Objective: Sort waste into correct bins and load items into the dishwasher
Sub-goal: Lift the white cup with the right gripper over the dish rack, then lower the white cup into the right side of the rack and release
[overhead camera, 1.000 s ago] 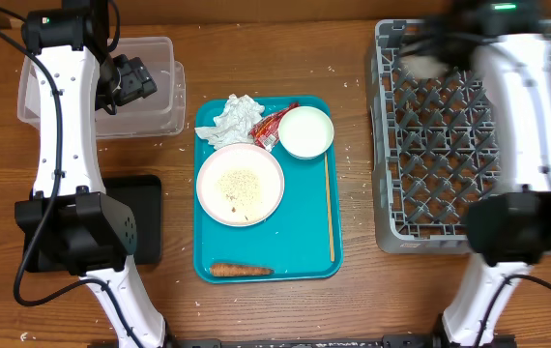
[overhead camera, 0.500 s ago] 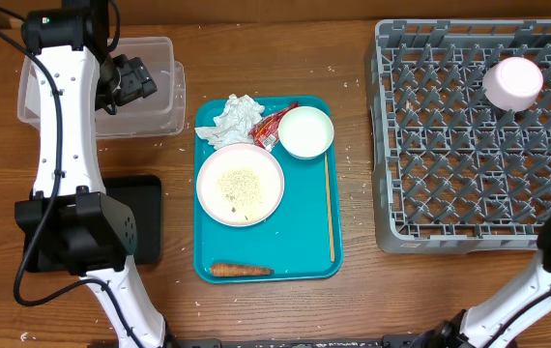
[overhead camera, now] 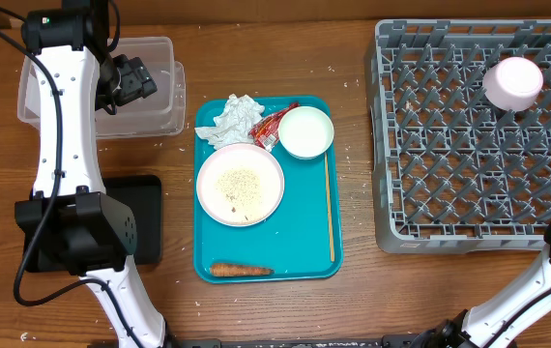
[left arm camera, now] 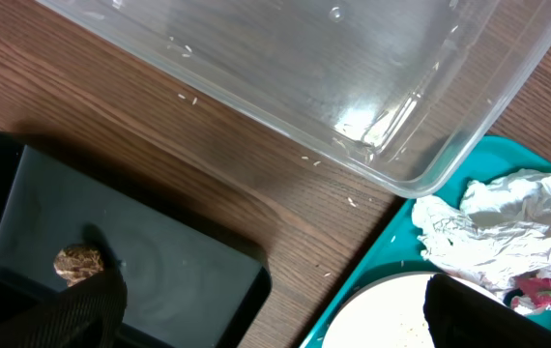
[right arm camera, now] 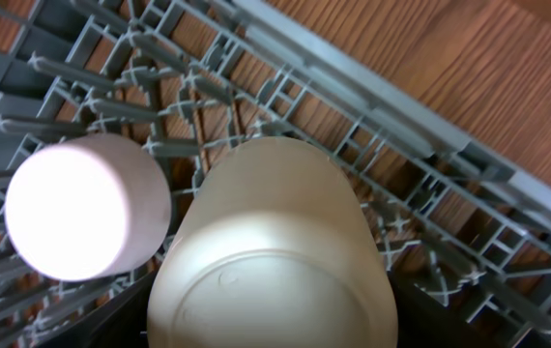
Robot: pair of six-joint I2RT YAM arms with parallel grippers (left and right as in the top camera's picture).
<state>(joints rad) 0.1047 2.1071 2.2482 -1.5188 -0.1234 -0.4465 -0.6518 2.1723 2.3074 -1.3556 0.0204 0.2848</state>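
Left gripper (left arm camera: 274,300) is wide open and holds nothing. Its dark fingers (left arm camera: 77,319) sit at the bottom corners of the left wrist view, and in the overhead view it hangs over the clear plastic rectangular tub (overhead camera: 150,92).

The brown food lump (left arm camera: 78,261) lies in the shallow black rectangular tray (left arm camera: 159,261), near its left end.

Still on the teal tray (overhead camera: 304,242):
- crumpled white paper napkin (overhead camera: 235,118)
- red snack wrapper (overhead camera: 277,126), touching the napkin
- small white bowl (overhead camera: 305,131)
- large round pale plate (overhead camera: 272,193) with loose white rice (overhead camera: 237,184) on it
- orange carrot (overhead camera: 240,271) at the near edge
- thin wooden stick (overhead camera: 330,208) along the right side

The small pale cup (overhead camera: 513,82) stands upside down on the pegs of the large grey plastic dish rack (overhead camera: 430,193), in its far right part.

My right gripper's fingers are hidden. A cream round vessel (right arm camera: 271,261), base toward the camera, fills the right wrist view just beside the cup. I can't tell whether the jaws are on it or clear of it.
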